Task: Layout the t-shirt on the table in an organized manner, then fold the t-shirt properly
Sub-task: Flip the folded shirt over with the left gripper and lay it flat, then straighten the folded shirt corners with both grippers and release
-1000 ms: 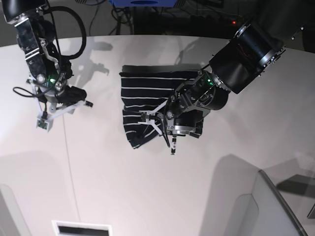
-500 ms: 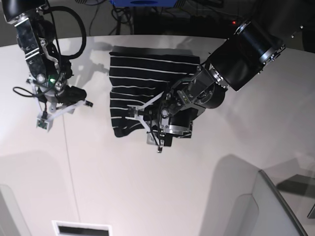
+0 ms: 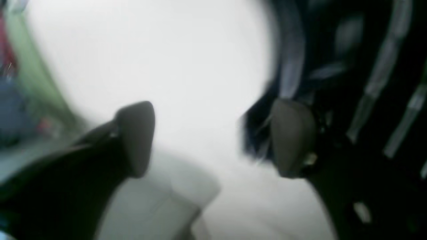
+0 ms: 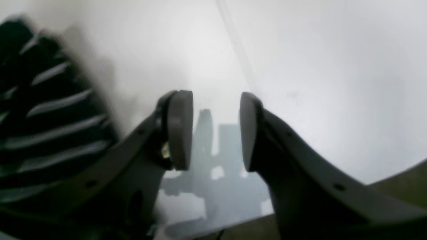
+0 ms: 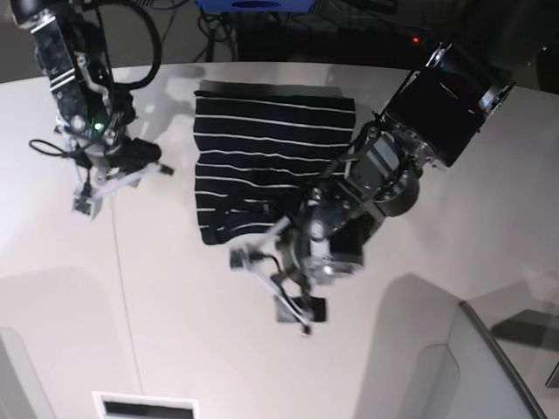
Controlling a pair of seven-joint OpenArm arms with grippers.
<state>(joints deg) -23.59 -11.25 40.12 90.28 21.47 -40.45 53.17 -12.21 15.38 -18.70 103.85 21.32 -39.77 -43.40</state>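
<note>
Base view is showing the t-shirt (image 5: 262, 166) lying as a folded block near the bench's (image 5: 175, 332) far edge; the left tool (image 5: 271, 284), jaws spread and gripping nothing, is hovering just off its near edge, seemingly done with a fold, while the right tool (image 4: 215, 130), partly open and empty, is hanging beside the shirt's other side

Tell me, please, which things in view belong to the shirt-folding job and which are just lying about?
Belongs to the job:
- striped t-shirt, folded on the table
- white table
- left gripper, fingers apart, empty, clear of the shirt
- right gripper, empty, beside the shirt

Just lying about:
- blue object beyond the far edge
- cables behind the table
</note>
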